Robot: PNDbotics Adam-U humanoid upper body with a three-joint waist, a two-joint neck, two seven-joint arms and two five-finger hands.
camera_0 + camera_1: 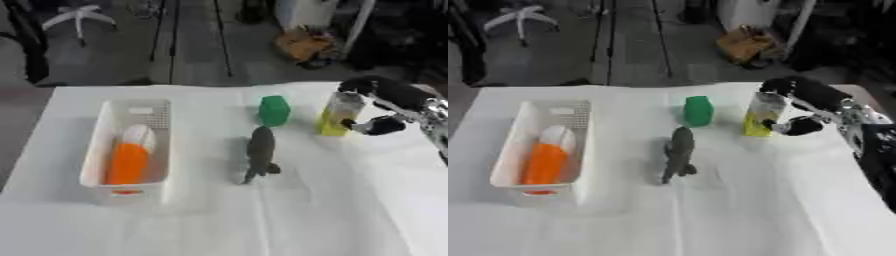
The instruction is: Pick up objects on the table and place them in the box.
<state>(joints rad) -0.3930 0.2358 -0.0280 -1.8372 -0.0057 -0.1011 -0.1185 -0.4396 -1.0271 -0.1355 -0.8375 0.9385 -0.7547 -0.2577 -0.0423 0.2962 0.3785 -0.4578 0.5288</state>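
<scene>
A white box stands on the left of the table and holds an orange and white object. A green block stands upright near the middle. In front of it lies a dark grey toy animal. At the right stands a yellow bottle with a clear upper part. My right hand comes in from the right, its fingers curled over the bottle's far side and its thumb against the near side. The bottle still rests on the table. My left hand shows in neither view.
A white cloth covers the table, with bare surface across the front and right. Beyond the far edge lie a dark floor, a chair base and a brown bag.
</scene>
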